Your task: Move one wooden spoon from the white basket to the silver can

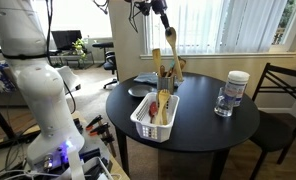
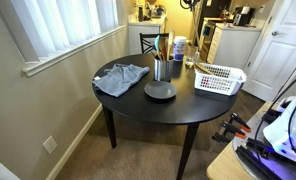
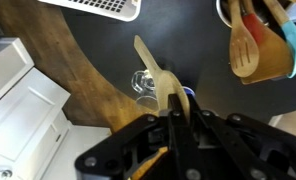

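My gripper is shut on a pale wooden spoon, whose handle points away from the jaws. In an exterior view the gripper is high above the table, with the spoon hanging off to the side of the silver can. The can holds several wooden utensils, also seen in the wrist view. The can stands near the table's middle. The white basket holds more wooden spoons. It also shows in an exterior view and at the wrist view's top edge.
A white canister with a lid stands on the round black table. A blue-grey cloth and a dark round plate lie near the can. A chair stands beside the table. A white cabinet is below.
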You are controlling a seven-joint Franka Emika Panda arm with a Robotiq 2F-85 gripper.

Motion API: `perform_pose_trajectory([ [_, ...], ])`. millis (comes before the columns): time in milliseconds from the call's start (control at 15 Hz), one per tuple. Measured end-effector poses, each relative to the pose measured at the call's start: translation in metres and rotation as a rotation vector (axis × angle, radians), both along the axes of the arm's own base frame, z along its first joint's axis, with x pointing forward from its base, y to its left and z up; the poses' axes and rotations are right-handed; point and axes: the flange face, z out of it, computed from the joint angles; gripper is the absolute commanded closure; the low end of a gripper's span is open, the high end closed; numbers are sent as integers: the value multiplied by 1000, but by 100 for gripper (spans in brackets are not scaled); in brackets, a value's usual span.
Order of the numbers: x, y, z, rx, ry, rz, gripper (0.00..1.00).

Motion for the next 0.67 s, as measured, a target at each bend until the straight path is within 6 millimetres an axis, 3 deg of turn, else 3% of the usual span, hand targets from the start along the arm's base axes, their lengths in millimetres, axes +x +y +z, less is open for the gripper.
perform_pose_trajectory([
  [333,-16,18,-9,110,-144,102,94],
  [667,-42,36,12,215,-292,180,94],
])
